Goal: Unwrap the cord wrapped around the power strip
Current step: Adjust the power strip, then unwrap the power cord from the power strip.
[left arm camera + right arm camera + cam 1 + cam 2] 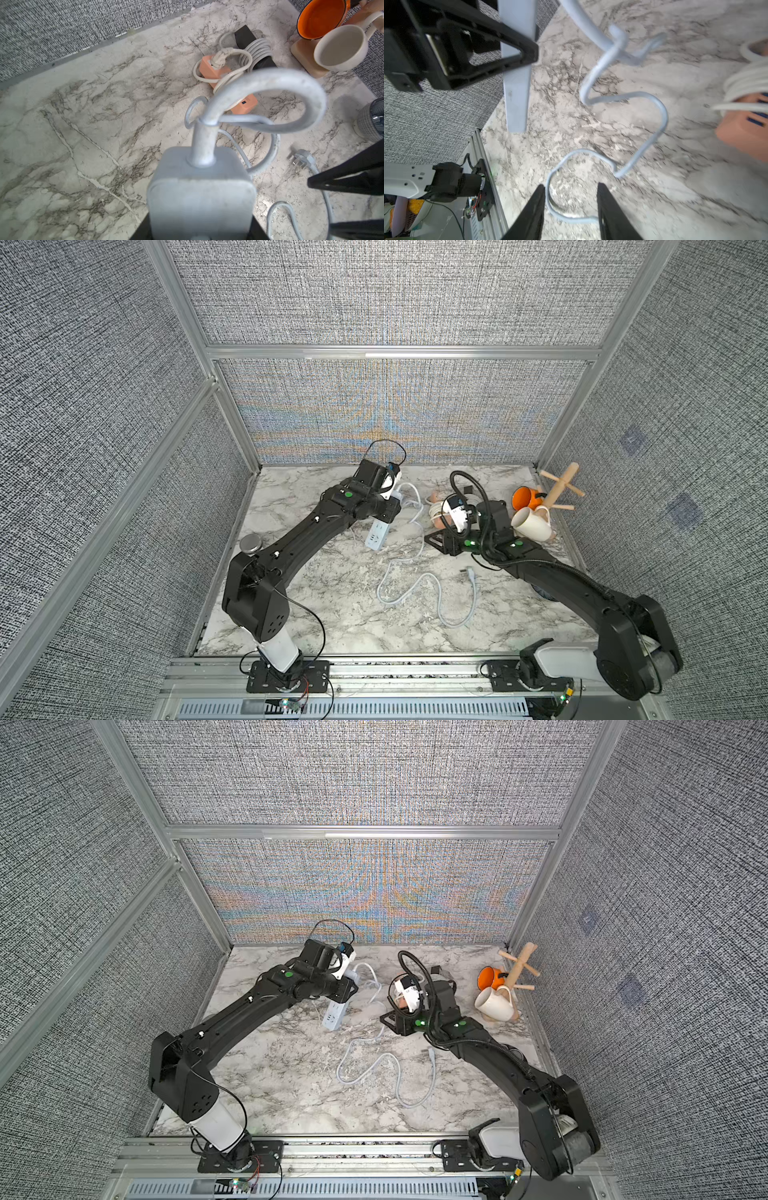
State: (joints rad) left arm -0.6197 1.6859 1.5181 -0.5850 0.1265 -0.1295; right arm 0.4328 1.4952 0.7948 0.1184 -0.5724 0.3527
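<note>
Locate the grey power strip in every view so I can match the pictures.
In both top views: grey power strip just left of centre, slightly below mid-height, angled.
Left wrist: close up and end-on, the cord exit facing the camera.
Right wrist: a long pale bar seen side-on.
Shared landmark: its loose grey cord, lying in loops.
</note>
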